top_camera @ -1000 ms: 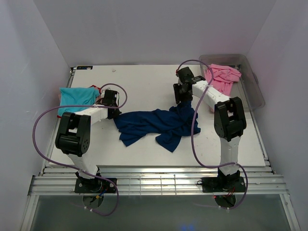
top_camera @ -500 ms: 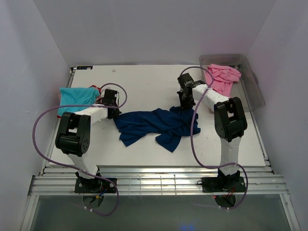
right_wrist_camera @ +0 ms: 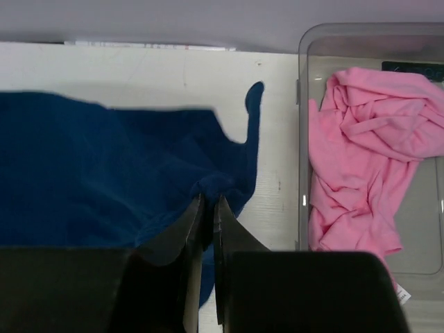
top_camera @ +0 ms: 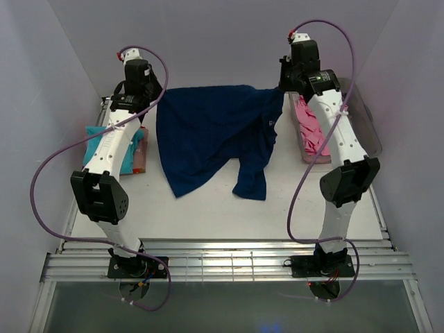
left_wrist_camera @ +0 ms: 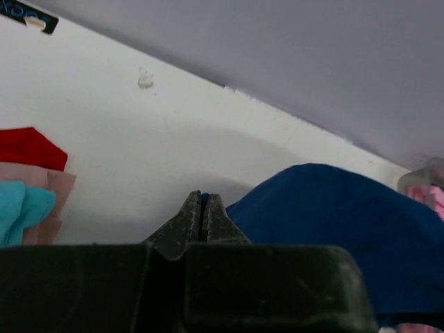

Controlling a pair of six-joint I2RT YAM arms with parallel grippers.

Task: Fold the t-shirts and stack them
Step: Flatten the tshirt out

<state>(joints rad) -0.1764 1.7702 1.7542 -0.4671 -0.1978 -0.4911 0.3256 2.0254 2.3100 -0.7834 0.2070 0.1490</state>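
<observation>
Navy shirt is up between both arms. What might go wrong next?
The left gripper and right gripper each pinch only a thin bit of the navy t-shirt, so a corner may slip. Its hanging hem looks uneven, so it may lay down creased. The right corner hangs near the tub and might snag its rim.

Bright, diffuse light, no glare; soft shadow on the table (left_wrist_camera: 125, 159) just ahead of the left gripper (left_wrist_camera: 202, 200), whose near body is blurred, as with the right gripper (right_wrist_camera: 206, 202).
</observation>
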